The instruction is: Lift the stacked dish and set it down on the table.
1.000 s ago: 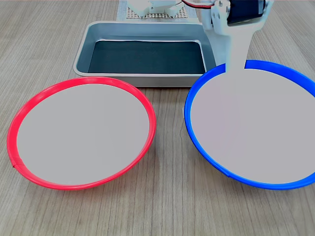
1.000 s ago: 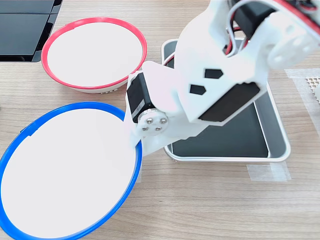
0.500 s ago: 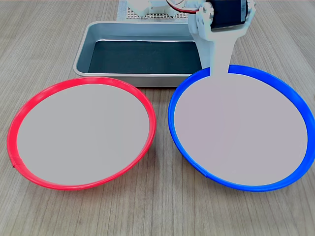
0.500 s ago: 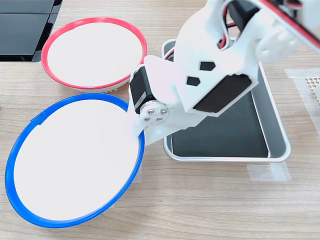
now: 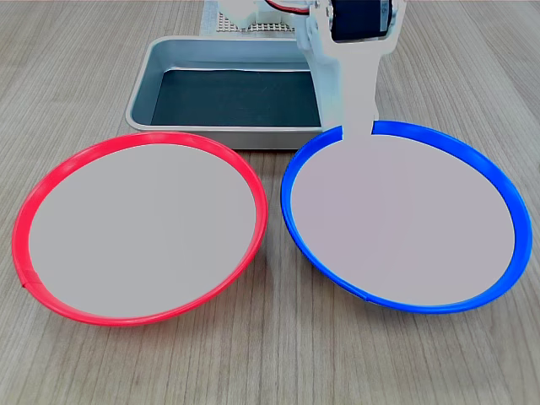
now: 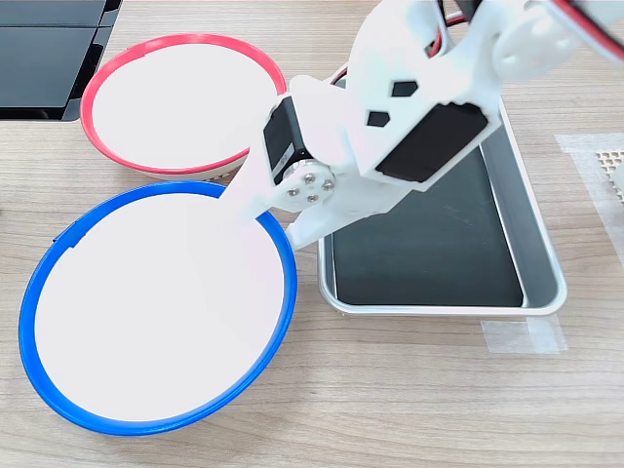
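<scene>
Here the pincer (image 6: 255, 200) lets go of the blue dish's (image 5: 401, 219) rim beside the tray (image 5: 169, 57); the dish sits on the desk (image 5: 270, 363), right of the red bowl (image 5: 139, 226) in the first exterior view.

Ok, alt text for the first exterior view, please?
The arm's jaws stand open at the far rim of the blue-rimmed dish on the wood-grain table. A red-rimmed bowl sits beside it at left, and a grey metal tray lies behind.

Two bowls (image 5: 139, 226) before tray (image 5: 245, 59)
</scene>
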`<state>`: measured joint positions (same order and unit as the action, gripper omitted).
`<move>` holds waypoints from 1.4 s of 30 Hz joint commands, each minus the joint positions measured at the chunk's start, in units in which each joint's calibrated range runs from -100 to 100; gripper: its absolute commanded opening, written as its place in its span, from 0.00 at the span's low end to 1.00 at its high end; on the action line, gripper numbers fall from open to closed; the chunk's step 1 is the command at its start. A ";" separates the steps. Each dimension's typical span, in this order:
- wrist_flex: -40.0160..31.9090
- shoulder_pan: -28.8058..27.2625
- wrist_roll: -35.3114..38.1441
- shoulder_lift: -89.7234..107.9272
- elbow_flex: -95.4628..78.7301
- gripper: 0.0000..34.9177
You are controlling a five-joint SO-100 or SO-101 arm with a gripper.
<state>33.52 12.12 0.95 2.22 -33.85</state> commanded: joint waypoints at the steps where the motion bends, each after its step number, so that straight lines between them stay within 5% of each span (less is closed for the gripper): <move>1: 1.68 -0.88 0.44 7.12 -1.52 0.53; 4: 5.15 -1.72 0.98 16.50 -5.89 0.49; 5: 8.04 -2.76 2.00 26.57 -11.08 0.04; 6: 8.94 -3.32 2.44 30.58 -13.17 0.01; 12: 5.48 -11.70 1.47 58.81 -29.83 0.00; 20: 0.19 -14.24 -2.34 77.14 -50.13 0.00; 31: 2.09 -18.67 -1.86 89.08 -66.15 0.00; 37: 13.57 -17.07 -2.54 96.76 -66.15 0.00; 42: 13.90 -17.91 -3.32 96.76 -66.15 0.00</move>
<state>46.66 -5.58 -1.98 98.21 -100.00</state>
